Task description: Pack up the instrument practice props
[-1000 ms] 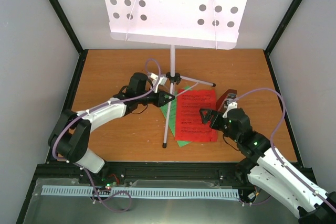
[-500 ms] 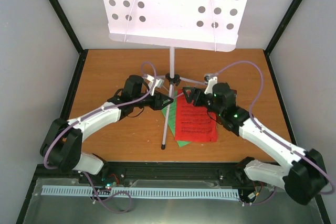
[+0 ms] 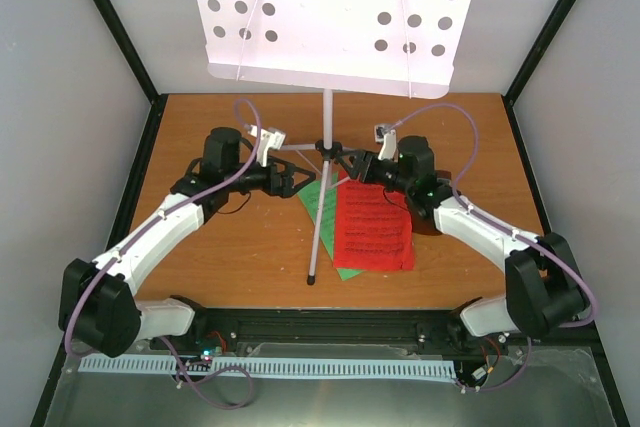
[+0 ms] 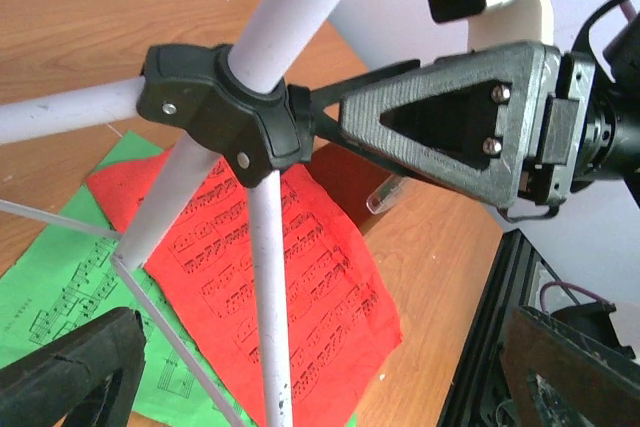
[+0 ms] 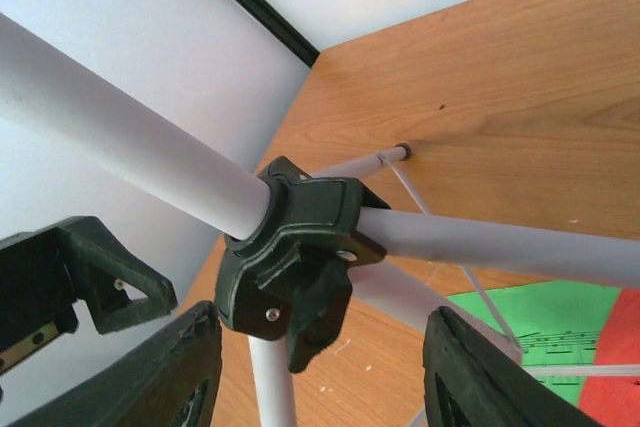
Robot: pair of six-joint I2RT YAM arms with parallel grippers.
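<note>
The white tripod stand (image 3: 327, 117) rises mid-table, its perforated tray (image 3: 335, 17) filling the top of the view. Its black hub (image 3: 328, 147) joins the legs. My right gripper (image 3: 352, 165) reaches in from the right; the wrist view shows its jaws open on either side of the hub (image 5: 295, 247), not touching it. My left gripper (image 3: 296, 181) is wide open just left of the front leg (image 4: 265, 287), holding nothing. The red music sheet (image 3: 372, 227) lies on the green one (image 3: 318, 197) under the legs. The dark-brown metronome (image 4: 350, 165) peeks out behind the right gripper's finger (image 4: 440, 117).
The stand's front leg (image 3: 317, 237) runs down toward the table's near edge. Black frame posts and grey walls close in the wooden table (image 3: 220, 257) at left, right and back. Both arms' cables loop above the tabletop.
My left gripper opened, let go of the stand and pulled back to the left. My right arm swung from the front right up to the hub, its jaws narrowing around it.
</note>
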